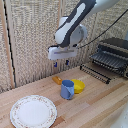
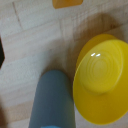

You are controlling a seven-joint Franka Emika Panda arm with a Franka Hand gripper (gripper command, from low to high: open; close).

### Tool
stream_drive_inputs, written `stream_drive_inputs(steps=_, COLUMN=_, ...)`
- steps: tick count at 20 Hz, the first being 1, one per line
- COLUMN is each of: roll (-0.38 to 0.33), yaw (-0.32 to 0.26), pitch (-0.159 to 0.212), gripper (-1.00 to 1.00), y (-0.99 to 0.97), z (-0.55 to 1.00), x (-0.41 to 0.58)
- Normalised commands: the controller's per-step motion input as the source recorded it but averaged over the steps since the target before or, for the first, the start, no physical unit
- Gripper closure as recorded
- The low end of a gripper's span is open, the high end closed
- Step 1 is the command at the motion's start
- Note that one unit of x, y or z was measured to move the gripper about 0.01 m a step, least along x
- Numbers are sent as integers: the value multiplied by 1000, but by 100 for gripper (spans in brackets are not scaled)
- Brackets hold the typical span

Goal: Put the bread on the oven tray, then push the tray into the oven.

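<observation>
Bread, a small orange-yellow oblong chunk (image 1: 57, 79), lies flat on the pale wooden worktop (image 1: 95, 107), untouched. Just beside it, toward the exterior view's right, stand a blue cylindrical mug (image 1: 67, 89) and a round yellow plastic bowl (image 1: 78, 86); in the wrist view the bread (image 2: 67, 3) shows only as a sliver at the frame edge, while the mug (image 2: 52, 100) and bowl (image 2: 102, 80) fill most of the picture. A white round plate with a patterned rim (image 1: 33, 111) sits nearer the camera, well apart from the bread.

The white boxy clamp (image 1: 62, 63) hangs above the worktop, over the bread and mug, its short dark blue-tipped fingers (image 1: 55, 64) pointing down with a gap between them and nothing held, so they look released. At the exterior view's right the black-topped, silver-bodied toaster oven (image 1: 116, 52) stands with its flat dark barred oven pan (image 1: 107, 60) drawn out at its mouth.

The step in hand looks like the approach for the pick. To do it well, the clamp should shift until the bread sits in the middle of the wrist view, then come straight down with the fingers straddling the chunk's narrow width. The mug stands close, so the nearer finger needs room on that side. Closing should be gentle, as a soft piece may squash or slip.
</observation>
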Motion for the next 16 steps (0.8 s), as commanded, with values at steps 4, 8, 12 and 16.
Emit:
stream_drive_inputs(steps=4, roll=0, yaw=63, pitch=27, gripper=-100, y=-144, z=-321, x=522)
stream_drive_inputs(steps=8, roll=-18, yaw=73, pitch=71, gripper=-100, y=-10, z=-319, x=527)
stream_drive_inputs(steps=12, roll=-57, yaw=17, pitch=126, gripper=-100, y=10, z=-259, x=406)
stream_drive_inputs(steps=16, roll=-65, yaw=49, pitch=99, gripper=-100, y=0, z=-229, x=457)
